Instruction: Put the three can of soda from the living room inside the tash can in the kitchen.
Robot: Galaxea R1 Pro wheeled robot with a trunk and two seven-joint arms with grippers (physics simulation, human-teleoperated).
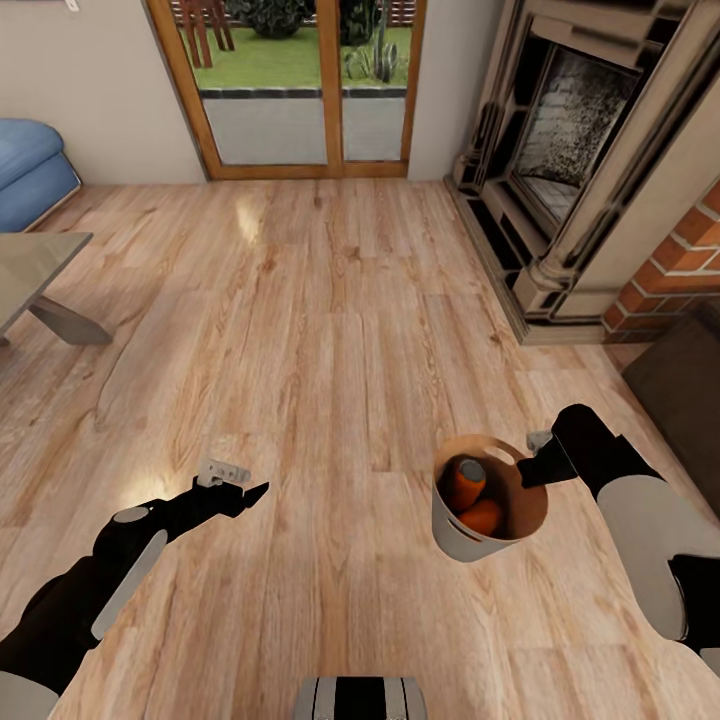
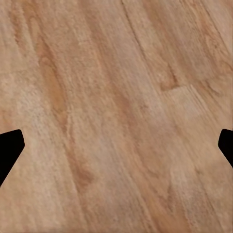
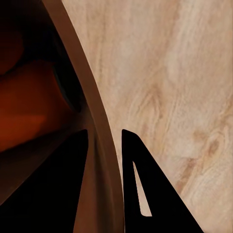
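Wood floor (image 1: 330, 330) spreads below both arms. The right tool (image 1: 528, 470) pinches the rim of the trash can (image 1: 452, 530), one finger inside, one outside. Orange soda cans (image 1: 466, 484) lie within. The left tool (image 1: 250, 493) hangs spread wide, holding nothing.

Light wood floor (image 1: 330, 330), planks running away toward the glass doors (image 1: 300, 100), a bright glare patch on the boards near them. At the left edge the blue sofa (image 1: 30, 170) sat on it, and nearer, a grey low table (image 1: 40, 255) with one splayed foot planted on the planks. On the right, the fireplace (image 1: 560, 290) stood with its stone base on the floor, a dark cabinet (image 1: 680, 385) just beside it. Closer in, a bucket (image 1: 455, 535) carried two orange cans (image 1: 465, 483); whether it touched the boards could not be told.
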